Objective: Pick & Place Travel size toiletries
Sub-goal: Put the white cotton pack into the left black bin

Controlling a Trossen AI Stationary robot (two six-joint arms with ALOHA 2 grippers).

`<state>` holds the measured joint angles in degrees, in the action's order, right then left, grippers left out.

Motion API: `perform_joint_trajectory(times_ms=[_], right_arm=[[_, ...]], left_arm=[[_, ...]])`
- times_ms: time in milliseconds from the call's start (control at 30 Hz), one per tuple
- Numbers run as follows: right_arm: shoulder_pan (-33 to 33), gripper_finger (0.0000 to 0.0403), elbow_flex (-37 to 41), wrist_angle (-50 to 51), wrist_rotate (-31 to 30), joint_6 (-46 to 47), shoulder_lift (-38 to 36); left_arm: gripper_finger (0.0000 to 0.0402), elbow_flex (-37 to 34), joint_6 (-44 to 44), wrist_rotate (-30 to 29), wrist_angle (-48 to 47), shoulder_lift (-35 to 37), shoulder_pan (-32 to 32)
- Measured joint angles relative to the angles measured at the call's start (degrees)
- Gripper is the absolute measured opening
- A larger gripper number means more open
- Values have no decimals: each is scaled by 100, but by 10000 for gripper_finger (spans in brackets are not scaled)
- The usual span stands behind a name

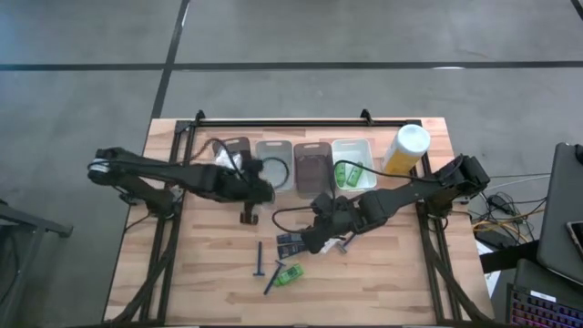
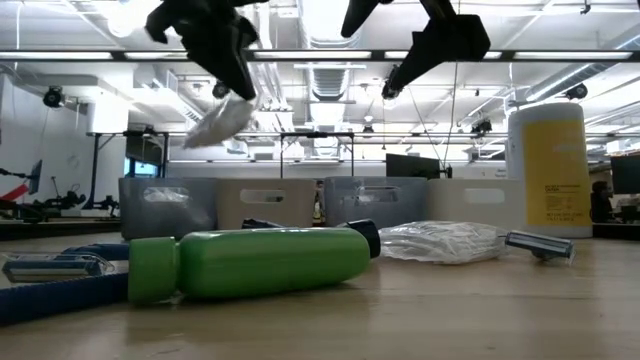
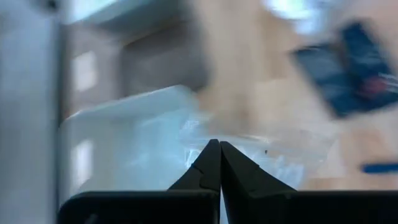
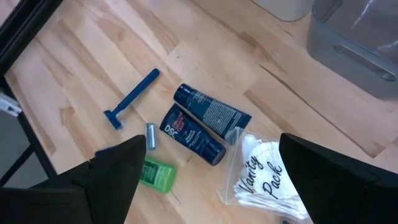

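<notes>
Overhead, the left pincer (image 2: 225,85) grips a white bundle (image 2: 215,122) above the wooden table (image 1: 209,273); right pincer (image 4: 208,165) gapes.

Pale matt wooden table (image 4: 205,43), glossy green plastic bottle (image 2: 250,263), crinkly clear plastic pouch (image 4: 261,180)

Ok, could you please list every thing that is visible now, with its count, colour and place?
bins: four, two brown and two clear, in a row at the table's far edge
canister: one, yellow with white lid, right of the bins
green bottles: three, one on the table, two in the rightmost bin
razors: at least two, blue, on the table
tubes: two, dark, side by side
Vanity Pack bag: one, clear, beside the tubes
white bundle: one, lifted near the bins
left end effector: shut on the white bundle
right end effector: open, above the tubes
</notes>
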<state>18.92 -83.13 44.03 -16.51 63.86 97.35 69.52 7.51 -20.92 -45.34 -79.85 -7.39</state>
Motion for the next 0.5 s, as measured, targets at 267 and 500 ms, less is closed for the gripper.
perform_joint_trajectory(times_ms=[267,500], right_arm=[[-4,364,-2,20,-291,50,-99],[-4,363,-2,20,-494,320,-112]], left_arm=[[1,-389,-1083,-896,-354,807,1025],[0,-1218,-1766,-432,320,1131,2567]])
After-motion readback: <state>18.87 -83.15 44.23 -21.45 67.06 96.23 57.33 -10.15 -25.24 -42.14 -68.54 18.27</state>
